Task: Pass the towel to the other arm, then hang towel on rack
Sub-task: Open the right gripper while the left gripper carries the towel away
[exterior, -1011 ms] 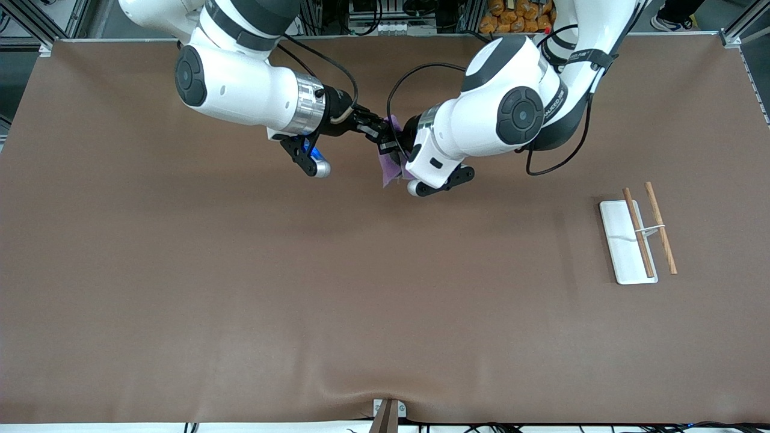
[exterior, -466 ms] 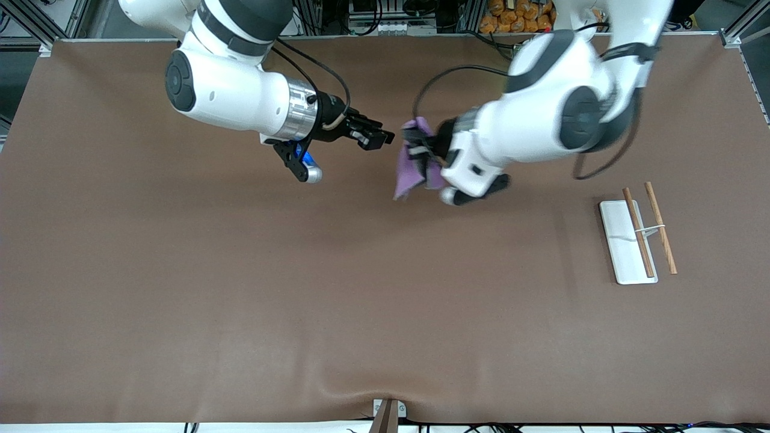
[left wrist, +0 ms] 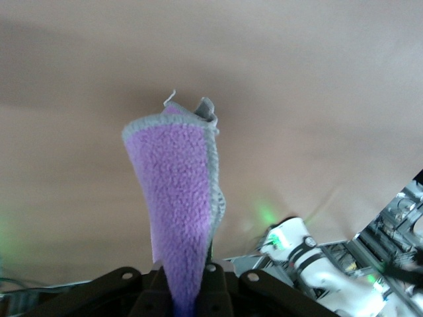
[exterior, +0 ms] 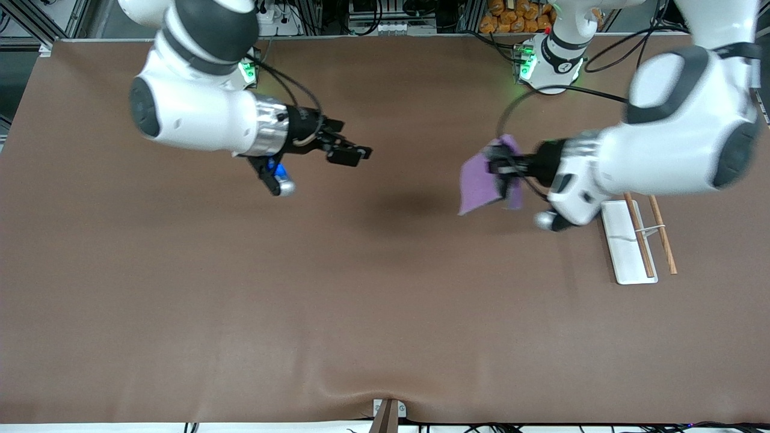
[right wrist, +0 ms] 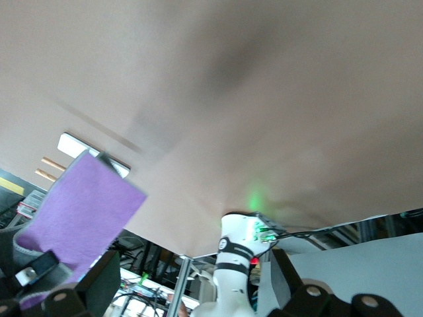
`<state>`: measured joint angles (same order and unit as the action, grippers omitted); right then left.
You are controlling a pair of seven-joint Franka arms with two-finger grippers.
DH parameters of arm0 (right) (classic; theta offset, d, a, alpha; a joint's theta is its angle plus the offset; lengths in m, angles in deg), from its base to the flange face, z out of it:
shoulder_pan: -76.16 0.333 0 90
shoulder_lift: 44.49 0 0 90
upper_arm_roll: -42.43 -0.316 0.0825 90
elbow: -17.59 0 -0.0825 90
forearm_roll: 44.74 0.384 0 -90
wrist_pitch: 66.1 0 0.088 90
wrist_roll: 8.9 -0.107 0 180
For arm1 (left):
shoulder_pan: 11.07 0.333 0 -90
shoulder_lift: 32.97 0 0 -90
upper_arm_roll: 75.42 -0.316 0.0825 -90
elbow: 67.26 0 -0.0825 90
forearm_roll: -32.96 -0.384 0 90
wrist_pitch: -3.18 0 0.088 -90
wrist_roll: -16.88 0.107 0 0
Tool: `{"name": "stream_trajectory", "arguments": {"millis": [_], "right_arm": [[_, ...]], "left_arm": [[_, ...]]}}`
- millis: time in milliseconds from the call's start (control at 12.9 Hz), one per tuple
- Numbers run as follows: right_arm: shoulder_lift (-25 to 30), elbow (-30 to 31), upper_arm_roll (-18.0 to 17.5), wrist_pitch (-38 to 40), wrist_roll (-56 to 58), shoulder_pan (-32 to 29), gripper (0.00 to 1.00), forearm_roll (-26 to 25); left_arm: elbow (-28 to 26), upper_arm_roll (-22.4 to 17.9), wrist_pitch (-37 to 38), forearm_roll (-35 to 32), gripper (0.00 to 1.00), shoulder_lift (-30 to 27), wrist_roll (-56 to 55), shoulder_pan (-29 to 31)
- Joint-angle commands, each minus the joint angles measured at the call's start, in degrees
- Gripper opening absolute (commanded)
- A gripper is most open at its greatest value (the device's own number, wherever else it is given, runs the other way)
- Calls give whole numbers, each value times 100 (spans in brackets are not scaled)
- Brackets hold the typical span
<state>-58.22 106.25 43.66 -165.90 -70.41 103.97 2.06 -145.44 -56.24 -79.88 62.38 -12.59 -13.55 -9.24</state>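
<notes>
The purple towel [exterior: 479,183] hangs in the air from my left gripper [exterior: 500,171], which is shut on its upper edge, over the bare table beside the rack. In the left wrist view the towel [left wrist: 180,198] stands out from between the shut fingers [left wrist: 213,277], its grey edge showing. The rack [exterior: 625,246], a white base with two wooden rods [exterior: 639,240], stands at the left arm's end of the table, partly under the left arm. My right gripper [exterior: 354,151] is open and empty, over the table toward the right arm's end. The right wrist view shows the towel [right wrist: 79,211] and the rack [right wrist: 74,144] far off.
The brown table cover [exterior: 337,282] is bare apart from the rack. A small clamp [exterior: 388,414] sits at the table edge nearest the front camera. The left arm's base [exterior: 550,57] stands at the table's edge by the robots.
The right gripper let go of the towel and drew back toward its own end. The left arm carried the towel away toward the rack.
</notes>
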Motion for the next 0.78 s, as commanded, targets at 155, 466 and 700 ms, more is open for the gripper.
{"name": "stream_trajectory", "arguments": {"millis": [155,466,700], "right_arm": [[132,-130,-53,917,553,-837,100,-213],[457,-244,-53,1507,1789,-1172,100,-2283],[554,-236,-52,1884,2825,-1339,100,-3139]], "left_arm": [[-584,68,334,-1259,0,63,1800,1020],[-883,68,107,-1632,0,352,3171,2100],[-1436,59,-815,-1720,0,423,4044,2708]]}}
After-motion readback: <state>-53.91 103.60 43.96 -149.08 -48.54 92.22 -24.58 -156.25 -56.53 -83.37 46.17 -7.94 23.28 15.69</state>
